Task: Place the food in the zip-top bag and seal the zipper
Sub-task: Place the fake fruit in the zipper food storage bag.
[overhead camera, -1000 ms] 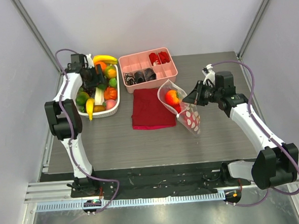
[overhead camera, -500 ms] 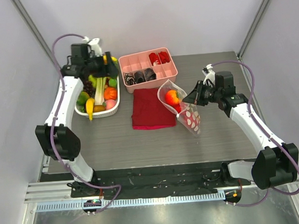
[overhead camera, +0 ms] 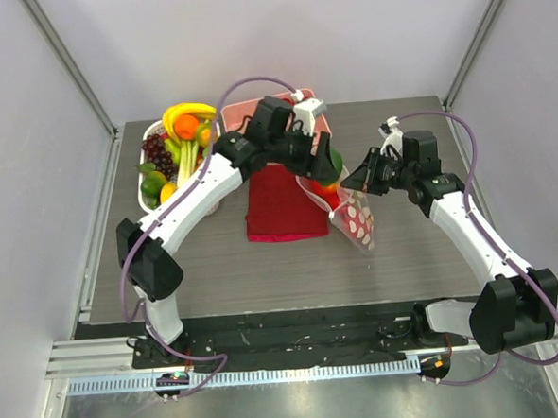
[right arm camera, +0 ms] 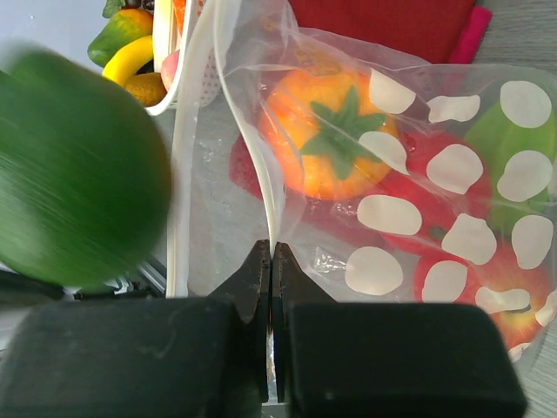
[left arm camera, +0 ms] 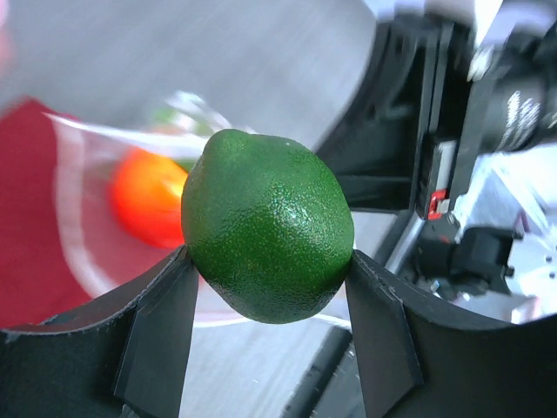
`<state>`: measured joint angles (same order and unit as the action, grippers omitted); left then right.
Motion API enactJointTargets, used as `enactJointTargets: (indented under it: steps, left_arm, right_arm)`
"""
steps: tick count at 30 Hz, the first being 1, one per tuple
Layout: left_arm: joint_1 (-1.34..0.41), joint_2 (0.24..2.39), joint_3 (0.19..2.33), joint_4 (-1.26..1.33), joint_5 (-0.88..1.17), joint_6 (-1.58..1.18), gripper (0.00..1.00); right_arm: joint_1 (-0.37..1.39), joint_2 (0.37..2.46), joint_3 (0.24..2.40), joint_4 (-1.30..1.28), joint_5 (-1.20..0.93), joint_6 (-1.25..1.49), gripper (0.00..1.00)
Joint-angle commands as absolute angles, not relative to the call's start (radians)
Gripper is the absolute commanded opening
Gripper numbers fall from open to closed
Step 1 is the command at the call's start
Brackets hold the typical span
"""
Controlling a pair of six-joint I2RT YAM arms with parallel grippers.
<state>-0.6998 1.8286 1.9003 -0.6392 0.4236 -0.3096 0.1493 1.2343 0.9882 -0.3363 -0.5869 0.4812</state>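
Note:
My left gripper point(overhead camera: 330, 160) is shut on a green toy lime point(left arm camera: 268, 226) and holds it just above the open mouth of the dotted zip-top bag point(overhead camera: 355, 218); the lime also shows blurred in the right wrist view point(right arm camera: 78, 170). My right gripper point(overhead camera: 355, 182) is shut on the bag's zipper strip point(right arm camera: 265, 187) and holds the mouth up and open. Inside the bag point(right arm camera: 452, 165) lie an orange fruit with a green stem point(right arm camera: 329, 135) and red fruits point(right arm camera: 487, 270). The orange fruit also shows in the left wrist view point(left arm camera: 146, 196).
A white basket point(overhead camera: 151, 200) of more toy fruit stands at the back left. A dark red cloth point(overhead camera: 281, 204) lies left of the bag. A pink divided tray point(overhead camera: 244, 109) is mostly hidden behind my left arm.
My left arm swung from the fruit basket at the back left across to the bag, carrying the green lime. My right gripper and the bag stayed put.

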Motion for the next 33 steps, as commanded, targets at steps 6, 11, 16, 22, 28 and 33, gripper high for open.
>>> enactJointTargets:
  steps: [6,11,16,22,28,33]
  left_arm:
    - [-0.752,1.855,1.805,-0.701,0.503,-0.342,0.72]
    - [-0.709,1.804,1.862,-0.749,0.535,-0.284,1.00]
    - [-0.557,1.679,1.798,-0.622,0.610,-0.389,1.00]
    - [-0.339,1.591,1.779,-0.589,0.441,-0.350,1.00]
    - [-0.270,1.664,1.793,-0.618,0.117,-0.166,0.99]
    - [-0.226,1.750,1.789,-0.540,-0.107,-0.173,0.95]
  right_arm:
    - [0.147,1.164,1.049,-0.307,-0.604,0.492,0.01]
    - [0.149,1.152,1.051,-0.307,-0.623,0.489,0.01]
    - [0.149,1.123,1.071,-0.302,-0.666,0.512,0.01]
    - [0.147,1.054,1.128,-0.288,-0.655,0.546,0.01]
    - [0.147,1.060,1.030,-0.291,-0.568,0.529,0.01]
    - [0.146,1.095,0.985,-0.275,-0.528,0.515,0.01]
